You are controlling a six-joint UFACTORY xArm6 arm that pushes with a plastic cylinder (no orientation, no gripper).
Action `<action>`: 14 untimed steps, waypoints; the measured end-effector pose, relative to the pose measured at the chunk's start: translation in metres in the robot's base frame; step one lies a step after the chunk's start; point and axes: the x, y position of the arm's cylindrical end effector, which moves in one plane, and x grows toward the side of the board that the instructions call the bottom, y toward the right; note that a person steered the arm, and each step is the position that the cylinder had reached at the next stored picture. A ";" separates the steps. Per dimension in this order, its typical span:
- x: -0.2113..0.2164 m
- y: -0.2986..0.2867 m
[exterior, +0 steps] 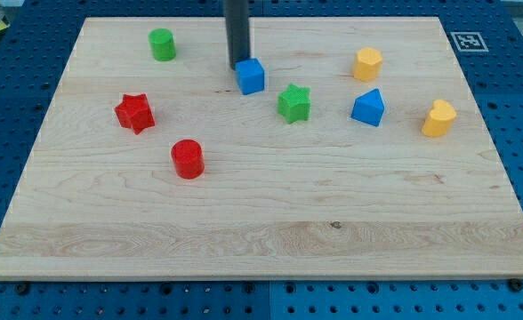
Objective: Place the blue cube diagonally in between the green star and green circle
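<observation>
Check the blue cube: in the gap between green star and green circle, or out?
In. The blue cube sits between the green circle and green star, nearer the star. My tip is at its upper-left edge.

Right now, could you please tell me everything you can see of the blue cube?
The blue cube is a small, solid-looking block of matte blue, plastic by its look, resting flat on the wooden board, turned slightly so one corner faces the view's bottom. It sits in the board's upper middle, between the green circle to its upper left and the green star to its lower right, touching neither. My tip stands at its upper-left edge, seemingly in contact.
</observation>
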 end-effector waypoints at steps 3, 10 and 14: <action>-0.002 -0.028; -0.054 -0.113; -0.051 -0.197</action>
